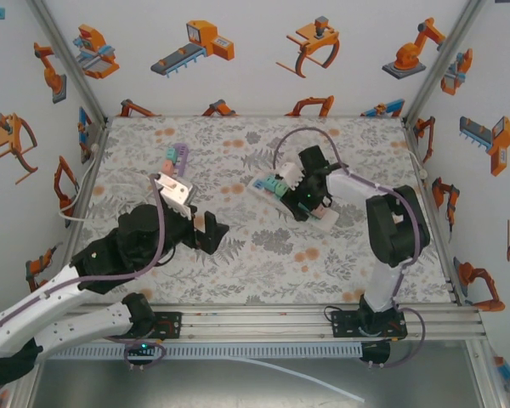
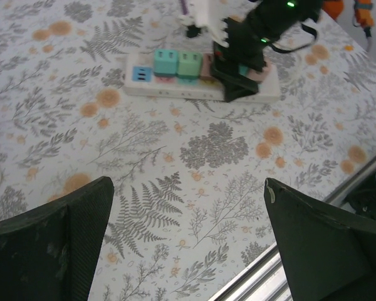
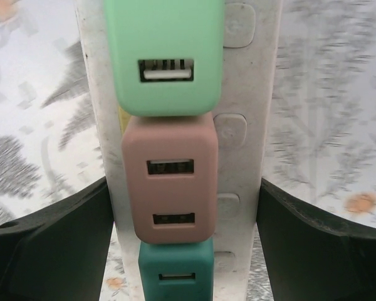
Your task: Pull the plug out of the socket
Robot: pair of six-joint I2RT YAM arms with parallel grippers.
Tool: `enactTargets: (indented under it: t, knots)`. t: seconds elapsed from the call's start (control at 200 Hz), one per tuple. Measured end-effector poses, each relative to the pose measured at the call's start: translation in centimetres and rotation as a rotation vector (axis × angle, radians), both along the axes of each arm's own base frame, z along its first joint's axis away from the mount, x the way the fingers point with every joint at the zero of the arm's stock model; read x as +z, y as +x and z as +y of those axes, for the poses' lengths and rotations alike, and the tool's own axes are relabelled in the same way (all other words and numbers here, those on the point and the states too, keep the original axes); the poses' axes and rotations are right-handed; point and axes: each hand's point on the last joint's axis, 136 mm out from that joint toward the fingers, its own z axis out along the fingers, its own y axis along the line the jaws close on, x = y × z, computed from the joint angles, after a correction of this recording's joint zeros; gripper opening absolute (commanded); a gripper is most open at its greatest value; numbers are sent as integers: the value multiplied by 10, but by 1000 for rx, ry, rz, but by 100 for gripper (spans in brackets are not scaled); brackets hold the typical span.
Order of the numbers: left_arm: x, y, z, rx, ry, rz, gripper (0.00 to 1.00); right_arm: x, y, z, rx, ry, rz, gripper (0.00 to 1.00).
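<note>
My right fingers (image 3: pixel 50 251) grip the power strip (image 3: pixel 244 157), right of the worktop's (image 1: pixel 238 255) middle, over the pink plug (image 3: pixel 169 182): light, stiff, slick, probably snug, best pinched across its free sides.

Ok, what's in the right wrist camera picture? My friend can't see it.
A white power strip runs up the middle, holding a mint charger, a pink charger and a teal charger. Black fingers of the right gripper flank it.
</note>
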Motion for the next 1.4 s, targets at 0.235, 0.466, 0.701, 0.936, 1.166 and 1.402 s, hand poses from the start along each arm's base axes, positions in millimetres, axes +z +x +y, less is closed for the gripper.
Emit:
enactTargets:
  t: [0.235,0.466,0.701,0.936,1.166,1.402]
  knots:
    - [-29,13,32,163,16,90,97,3,-80,27,305,36,-125,43]
    - [-54,18,35,215,38,154,97,2,-124,63,557,25,-160,48]
    - [-70,21,32,229,66,194,97,1,-126,74,563,33,-141,74]
    - [-73,23,32,238,71,200,97,3,-126,89,548,53,-150,88]
    - [-85,28,31,254,100,224,97,38,-119,94,530,98,-253,91]
    - [-99,36,36,304,107,269,97,131,-110,99,426,287,-507,92]
